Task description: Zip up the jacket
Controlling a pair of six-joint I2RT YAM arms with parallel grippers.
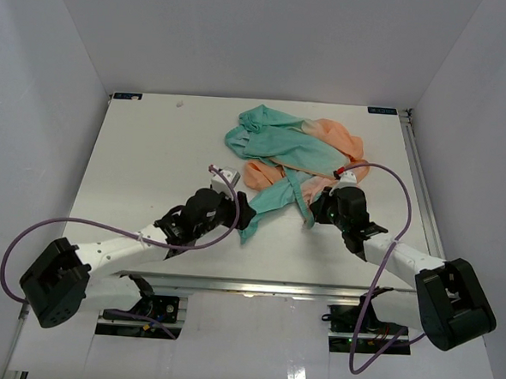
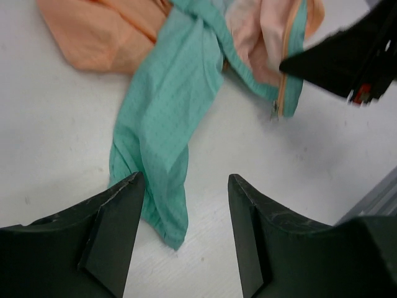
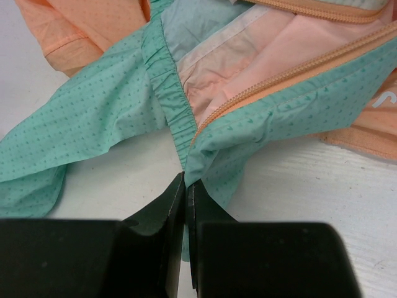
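The jacket [image 1: 290,144] lies crumpled at the back middle of the white table [image 1: 143,166], peach-orange on the right and teal on the left. A teal strip of it [image 2: 167,93] runs toward the arms. My left gripper [image 2: 185,180] is open, its fingers either side of that strip's end, with nothing pinched; in the top view the left gripper [image 1: 244,215] sits beside the strip's tip. My right gripper [image 3: 186,180] is shut on the jacket's teal hem corner [image 3: 211,155], at the lower end of the orange zipper [image 3: 279,77]. The zipper lies parted.
White walls enclose the table on three sides. A metal rail [image 1: 247,285] runs along the near edge between the arm bases. Purple cables [image 1: 88,224] loop off both arms. The right arm's black body [image 2: 347,59] shows at the upper right of the left wrist view.
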